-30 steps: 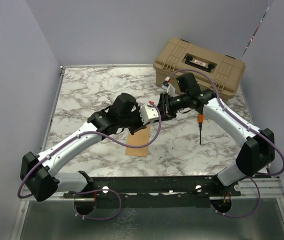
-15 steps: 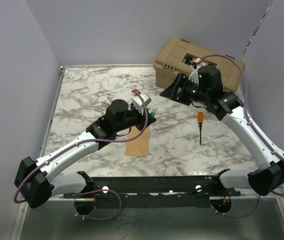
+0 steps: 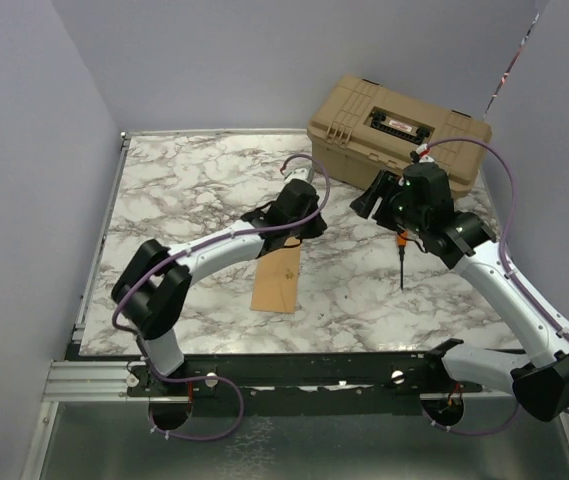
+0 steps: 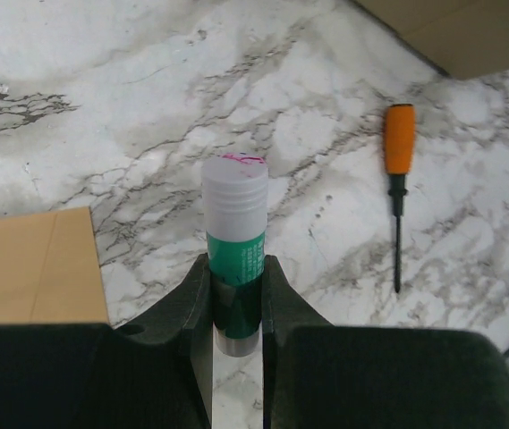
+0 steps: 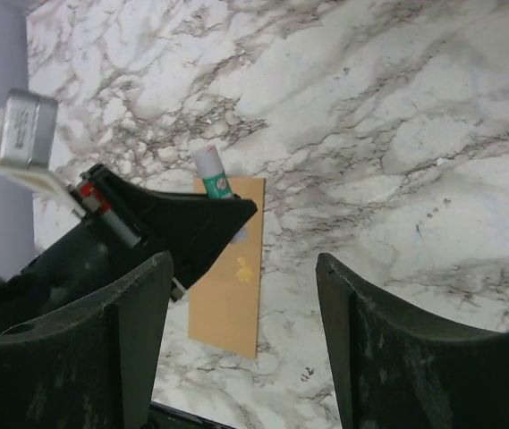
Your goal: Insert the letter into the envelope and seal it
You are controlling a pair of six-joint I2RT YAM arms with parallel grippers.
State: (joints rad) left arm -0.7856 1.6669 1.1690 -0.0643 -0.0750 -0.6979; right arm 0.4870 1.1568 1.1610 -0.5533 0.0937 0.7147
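The kraft-brown envelope [image 3: 277, 280] lies flat on the marble table, a little toward me from the left gripper; it also shows in the left wrist view [image 4: 30, 268] and the right wrist view [image 5: 232, 299]. The letter is not visible in any view. My left gripper [image 3: 304, 215] [image 4: 236, 268] is shut on a green glue stick [image 4: 234, 237] with a white top end, held just above the envelope's far end [image 5: 211, 174]. My right gripper [image 3: 369, 205] [image 5: 243, 264] is open and empty, raised to the right of the left gripper.
An orange-handled screwdriver [image 3: 401, 250] [image 4: 398, 179] lies on the table right of the envelope. A tan tool case [image 3: 399, 125] stands at the back right. Grey walls close in the left and back sides.
The two grippers were together at mid-table a second ago. The right gripper has pulled back to the right. The left arm has swung its elbow inward and reached farther with the glue stick.
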